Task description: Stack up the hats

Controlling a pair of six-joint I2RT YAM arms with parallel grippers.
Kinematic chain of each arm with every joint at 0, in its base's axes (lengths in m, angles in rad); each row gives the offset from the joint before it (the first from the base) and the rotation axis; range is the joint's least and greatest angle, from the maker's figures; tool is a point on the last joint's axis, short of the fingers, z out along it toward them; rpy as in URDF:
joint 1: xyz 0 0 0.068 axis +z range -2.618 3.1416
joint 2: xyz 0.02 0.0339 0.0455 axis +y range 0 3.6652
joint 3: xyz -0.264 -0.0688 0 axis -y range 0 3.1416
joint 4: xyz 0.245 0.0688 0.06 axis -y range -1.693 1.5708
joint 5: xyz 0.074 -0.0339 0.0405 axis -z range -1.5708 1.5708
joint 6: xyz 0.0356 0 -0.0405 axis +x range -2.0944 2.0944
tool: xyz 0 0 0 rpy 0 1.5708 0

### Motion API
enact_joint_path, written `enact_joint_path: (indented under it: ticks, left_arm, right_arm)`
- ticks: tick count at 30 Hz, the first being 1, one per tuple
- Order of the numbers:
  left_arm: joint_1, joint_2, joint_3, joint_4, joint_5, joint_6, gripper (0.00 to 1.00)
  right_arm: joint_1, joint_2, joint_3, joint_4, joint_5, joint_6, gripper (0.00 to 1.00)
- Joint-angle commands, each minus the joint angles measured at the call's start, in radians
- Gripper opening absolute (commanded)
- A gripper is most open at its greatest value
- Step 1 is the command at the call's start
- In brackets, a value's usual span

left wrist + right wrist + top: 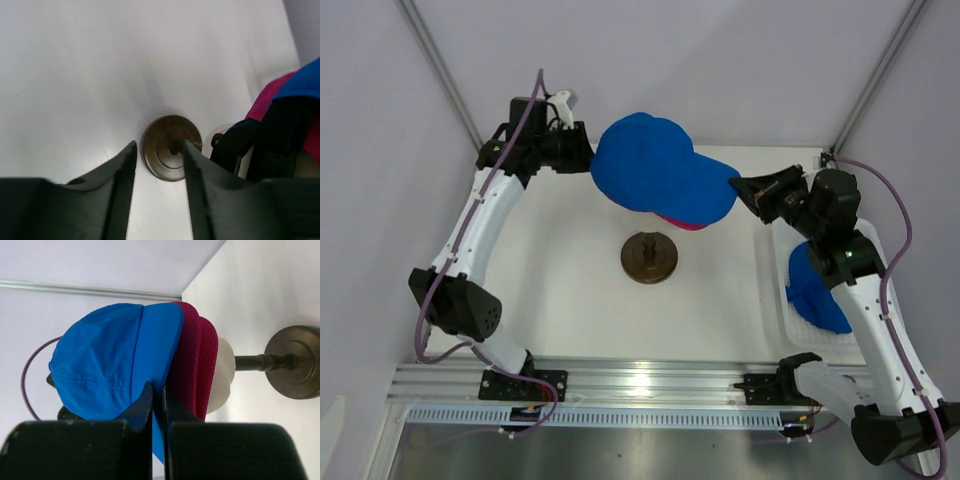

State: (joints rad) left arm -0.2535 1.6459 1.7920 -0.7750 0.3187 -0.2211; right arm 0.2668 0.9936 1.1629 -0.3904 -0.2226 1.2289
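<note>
A royal blue cap (650,170) sits on top of the magenta-pink cap (682,223), both on the cream mannequin head (225,370) over the dark round stand (649,257). My right gripper (745,190) is shut on the blue cap's brim (150,350), with the magenta cap (197,360) just beside its fingers. My left gripper (586,156) is open and empty at the back of the blue cap; in its wrist view its jaws (159,147) frame the stand base, with the caps' edge (272,97) at the right. A second blue cap (817,292) lies in the tray.
A white tray (772,290) stands at the right of the table, under my right arm. The stand's base (165,137) rests on the white table mid-field. White walls close in the back and the sides.
</note>
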Motion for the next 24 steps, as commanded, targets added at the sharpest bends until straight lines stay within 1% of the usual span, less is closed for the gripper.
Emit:
enact_joint_path:
  ticks: [1,2,3,5,6,9,12,15,19,24]
  left_arm:
    - [0.080,-0.107,-0.011,0.069,0.046,-0.066,0.48]
    - [0.091,-0.142,-0.016,0.074,0.043,-0.069,0.54]
    - [0.109,-0.162,-0.020,0.082,0.037,-0.072,0.63]
    - [0.125,-0.202,-0.049,0.095,0.034,-0.073,0.70]
    - [0.140,-0.240,-0.055,0.098,0.031,-0.073,0.76]
    - [0.161,-0.308,-0.097,0.115,0.042,-0.075,0.82]
    - [0.165,-0.337,-0.141,0.143,0.059,-0.083,0.83]
    - [0.165,-0.348,-0.186,0.192,0.146,-0.115,0.81]
    - [0.165,-0.356,-0.258,0.252,0.148,-0.152,0.79]
    - [0.165,-0.308,-0.256,0.290,0.177,-0.185,0.74]
  right_arm:
    - [-0.069,0.103,0.055,-0.186,-0.090,-0.222,0.00]
    - [-0.080,0.121,0.070,-0.188,-0.130,-0.236,0.00]
    - [-0.089,0.158,0.087,-0.189,-0.141,-0.259,0.00]
    - [-0.103,0.189,0.127,-0.196,-0.156,-0.267,0.00]
    - [-0.106,0.207,0.136,-0.194,-0.159,-0.270,0.00]
    - [-0.123,0.234,0.152,-0.177,-0.179,-0.275,0.00]
    - [-0.150,0.266,0.165,-0.153,-0.224,-0.289,0.00]
    - [-0.184,0.321,0.205,-0.139,-0.299,-0.322,0.00]
    - [-0.201,0.416,0.305,-0.189,-0.379,-0.399,0.00]
    - [-0.202,0.532,0.417,-0.240,-0.464,-0.494,0.00]
